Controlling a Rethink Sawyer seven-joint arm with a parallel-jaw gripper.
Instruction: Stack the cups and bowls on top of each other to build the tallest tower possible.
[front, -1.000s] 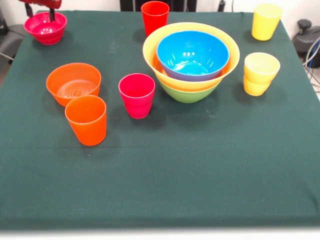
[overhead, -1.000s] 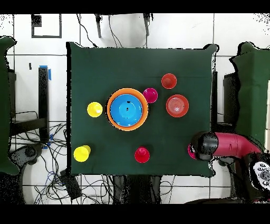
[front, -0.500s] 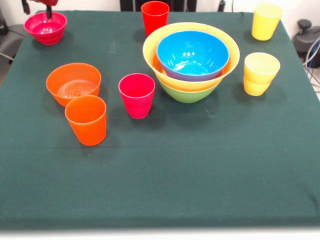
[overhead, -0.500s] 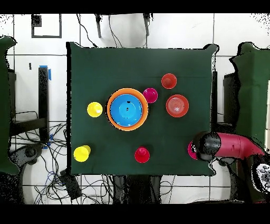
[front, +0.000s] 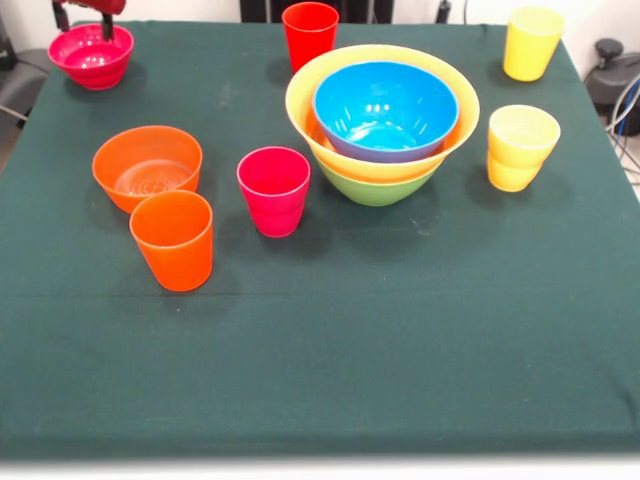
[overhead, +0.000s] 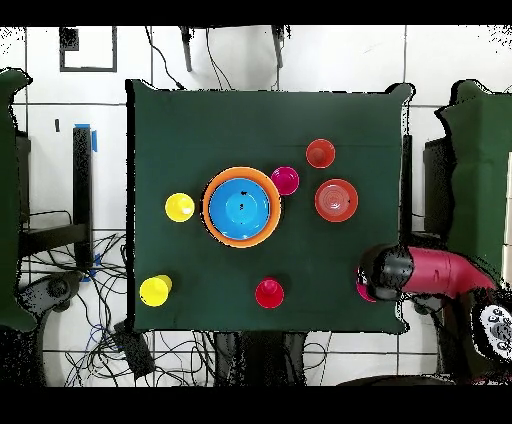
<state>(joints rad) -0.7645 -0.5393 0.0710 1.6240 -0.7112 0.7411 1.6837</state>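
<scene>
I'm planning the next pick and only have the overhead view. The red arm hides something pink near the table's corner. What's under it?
Observer: A small magenta-pink plastic bowl, standing upright and empty on the dark green tablecloth.
Operator: Is the big stack only blue inside yellow?
Observer: No. A mid-sized green plastic bowl sits underneath as the base; the very large yellow plastic bowl nests in it and holds the blue plastic bowl.
Operator: Does the gripper have the pink bowl?
Observer: No. The front view shows only the lower end of the gripper, at the bowl's far rim, and the bowl rests on the cloth.
</scene>
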